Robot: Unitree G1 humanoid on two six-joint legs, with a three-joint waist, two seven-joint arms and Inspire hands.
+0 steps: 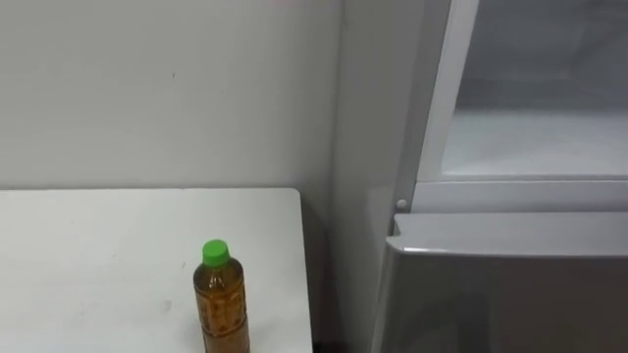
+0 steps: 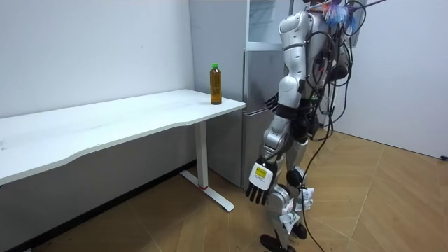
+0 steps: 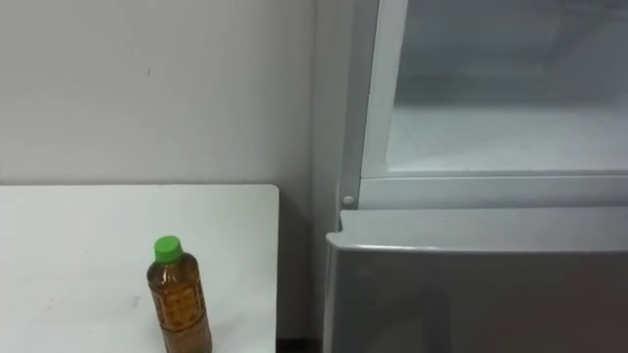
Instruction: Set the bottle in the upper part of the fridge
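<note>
We see the bottle (image 1: 221,299) standing upright on the white table (image 1: 98,255), close to the table's right edge at the end toward the fridge (image 1: 368,147). It wears a green cap (image 1: 215,253) and nothing touches it. The bottom of both eye views cuts off its base. A narrow dark gap separates the table's edge from the fridge's side. The table's far edge meets the pale wall (image 1: 167,88).

The upper compartment (image 1: 535,137) shows a pale, hazy inside above the closed grey lower door (image 1: 510,294). Its top and right side run out of view, and we cannot make out its depth.

In the room view we stand facing the fridge, with open wooden floor (image 2: 175,224) beside and behind us. Our left hand (image 2: 259,183) hangs low by the thigh, well apart from the bottle, with its fingers loose and pointing down, grasping nothing
</note>
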